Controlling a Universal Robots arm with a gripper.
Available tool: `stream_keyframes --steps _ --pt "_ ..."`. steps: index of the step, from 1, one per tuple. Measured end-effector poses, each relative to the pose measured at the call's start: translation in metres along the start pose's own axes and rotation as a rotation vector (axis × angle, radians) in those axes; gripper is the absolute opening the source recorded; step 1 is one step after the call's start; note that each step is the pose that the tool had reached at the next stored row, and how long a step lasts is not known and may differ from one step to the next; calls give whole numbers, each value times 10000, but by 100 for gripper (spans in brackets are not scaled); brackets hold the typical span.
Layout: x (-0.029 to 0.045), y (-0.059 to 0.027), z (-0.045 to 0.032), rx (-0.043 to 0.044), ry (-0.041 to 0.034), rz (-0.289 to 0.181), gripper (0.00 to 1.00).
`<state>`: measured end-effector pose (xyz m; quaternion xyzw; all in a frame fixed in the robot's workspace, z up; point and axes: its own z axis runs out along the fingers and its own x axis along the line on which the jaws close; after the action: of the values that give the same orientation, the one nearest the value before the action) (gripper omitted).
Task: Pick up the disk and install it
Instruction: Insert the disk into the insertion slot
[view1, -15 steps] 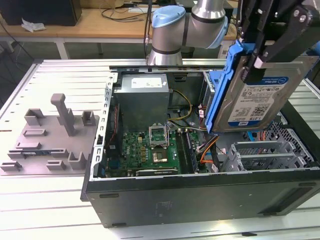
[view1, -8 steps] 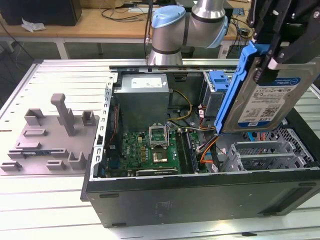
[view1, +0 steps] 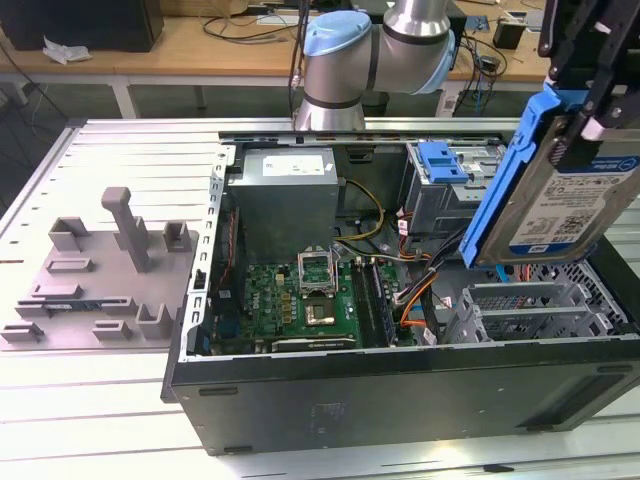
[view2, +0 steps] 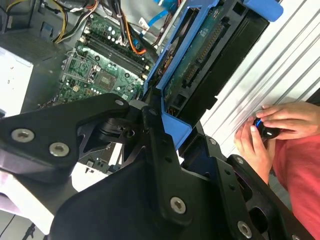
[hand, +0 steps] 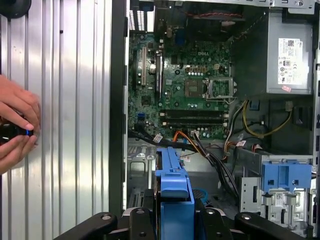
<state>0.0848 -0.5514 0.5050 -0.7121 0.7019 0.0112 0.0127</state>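
Gripper (view1: 586, 124) clamps flat, rectangular silver disk (view1: 568, 205) edged in blue plastic.

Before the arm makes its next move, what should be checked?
1. Grip on disk: ok, gripper shut on its blue frame.
2. Disk clear of case: ok, it hangs tilted above it.
3. Case open: ok, motherboard exposed.
4. Loose cables out of the way: cannot tell.
5. Person's hands outside case: ok, they hold a small device beside it.
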Motion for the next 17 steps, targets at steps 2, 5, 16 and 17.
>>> stream_keyframes --steps 2,5,16,17 --pt "4 -43 0 0 0 4 37" --pt "9 -103 0 0 0 12 37" --pt "18 -224 1 2 6 53 37" --pt "18 -225 1 1 6 53 37"
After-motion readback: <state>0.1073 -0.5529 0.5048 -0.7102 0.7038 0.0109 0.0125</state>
